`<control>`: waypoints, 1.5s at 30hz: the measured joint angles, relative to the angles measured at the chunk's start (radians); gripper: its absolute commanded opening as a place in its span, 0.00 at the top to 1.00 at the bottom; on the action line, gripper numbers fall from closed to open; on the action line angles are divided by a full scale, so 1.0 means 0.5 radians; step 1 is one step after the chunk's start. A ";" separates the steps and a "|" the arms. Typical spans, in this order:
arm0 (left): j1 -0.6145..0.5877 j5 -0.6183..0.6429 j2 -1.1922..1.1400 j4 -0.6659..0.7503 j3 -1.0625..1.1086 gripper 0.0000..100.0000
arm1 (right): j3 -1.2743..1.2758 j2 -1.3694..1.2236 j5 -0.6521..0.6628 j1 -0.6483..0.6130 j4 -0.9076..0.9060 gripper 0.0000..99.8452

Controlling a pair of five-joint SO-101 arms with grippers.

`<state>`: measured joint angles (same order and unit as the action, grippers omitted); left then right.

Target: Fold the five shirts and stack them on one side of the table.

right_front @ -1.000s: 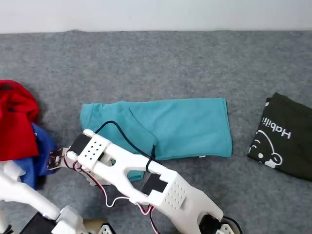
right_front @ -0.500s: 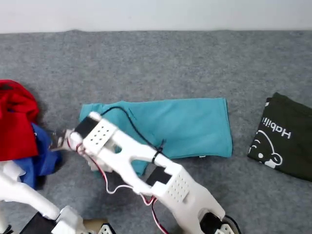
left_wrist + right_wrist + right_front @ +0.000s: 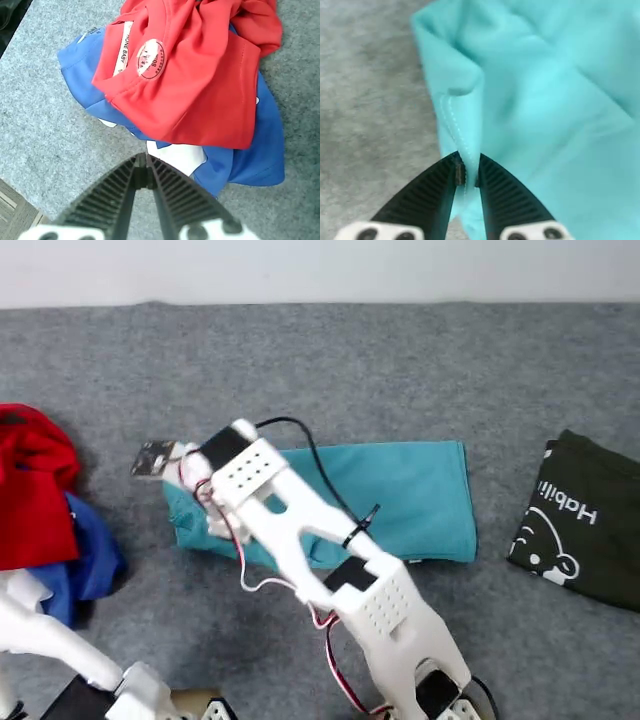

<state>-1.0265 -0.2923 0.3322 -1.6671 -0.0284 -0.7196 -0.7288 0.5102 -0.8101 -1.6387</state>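
A teal shirt (image 3: 400,500) lies flat at the table's middle, its left end bunched and lifted. My right gripper (image 3: 466,176) is shut on a stitched hem of the teal shirt (image 3: 545,100); in the high view this gripper (image 3: 203,505) sits over the shirt's left end. A red shirt (image 3: 30,490) lies crumpled on a blue shirt (image 3: 92,555) at the left edge. My left gripper (image 3: 145,172) hangs shut and empty just short of the red shirt (image 3: 190,75) and blue shirt (image 3: 250,160), with a white piece (image 3: 177,157) peeking out below them.
A folded dark green shirt (image 3: 585,525) with white print lies at the right edge. The left arm's white links (image 3: 45,635) sit at the front left corner. Bare grey table cover (image 3: 320,370) stretches behind the teal shirt.
My right arm has swung from the front left toward the back and right, pulling the teal shirt's left corner along and bunching it. The left arm has kept still.
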 measured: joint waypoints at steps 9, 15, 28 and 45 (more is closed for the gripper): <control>0.000 0.000 0.000 0.000 0.000 0.99 | 0.000 -0.086 0.000 0.129 0.101 0.89; 0.000 0.000 0.000 0.000 0.000 0.99 | 0.000 -0.114 0.000 0.227 0.104 0.83; 0.000 0.000 0.000 0.000 0.000 0.99 | -0.135 -0.104 0.000 0.328 -0.163 0.97; 0.000 0.000 0.000 0.000 0.000 0.99 | 0.439 0.058 0.000 0.341 -0.227 0.99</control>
<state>-1.0265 -0.2923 0.3322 -1.6671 -0.0284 -0.5002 -0.6997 0.5102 -0.6398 -1.7522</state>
